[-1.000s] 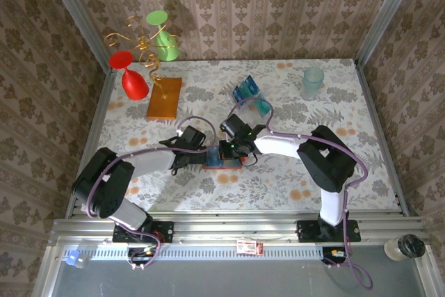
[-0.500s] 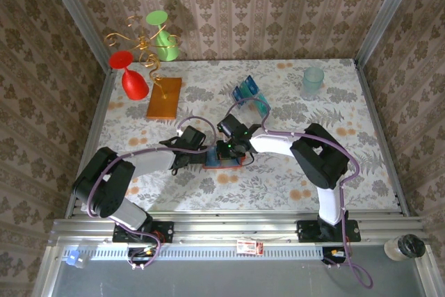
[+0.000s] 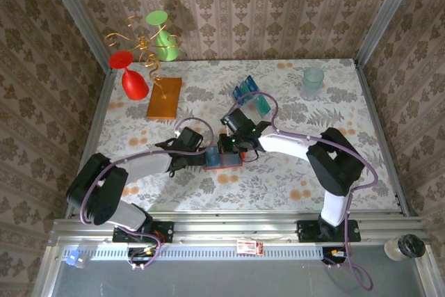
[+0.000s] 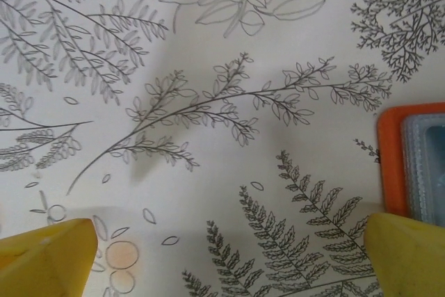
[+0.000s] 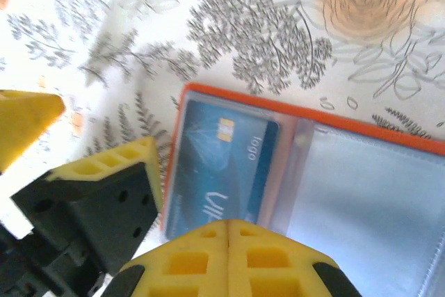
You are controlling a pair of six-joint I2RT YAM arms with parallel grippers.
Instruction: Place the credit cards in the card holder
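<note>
Card holder (image 3: 224, 161) lies open and flat on the floral table (image 3: 278, 186), slightly toward 7 o'clock of table centre, orange rim showing round the grey-blue pockets. On the right wrist cam, one dark blue credit card (image 5: 221, 166) with chip and "logo" print up sits on the holder's left panel and looks tucked under the clear pocket film. The panel at 3 o'clock of it is plain pale blue-grey. Right gripper (image 5: 228, 236) has its pads pressed flat together with nothing visible between them. Its tips are over the card's edge at 6 o'clock of that frame; can't tell if they touch it. Left gripper (image 4: 226, 262) is spread wide and holds nothing. Its yellow fingertips (image 4: 49, 255) sit in the two bottom corners of its wrist cam with bare cloth between them, and the holder's orange edge is at 3 o'clock, just beside the right-hand finger. From the top view, the left gripper is at 9 o'clock of the holder, close to its edge, and the right gripper comes in from 12–1 o'clock. More credit cards (image 3: 245, 92), blue and teal, stand in a clear rack (image 3: 260, 106) at 1 o'clock of the holder, apart from it. Orange-brown slab (image 3: 164, 97) is at 10 o'clock, well apart, next to the red goblet (image 3: 131, 76) and green goblet (image 3: 163, 38) on a gold wire stand (image 3: 142, 45). Pale green cup (image 3: 313, 83) is at 2 o'clock, near the far right corner.
</note>
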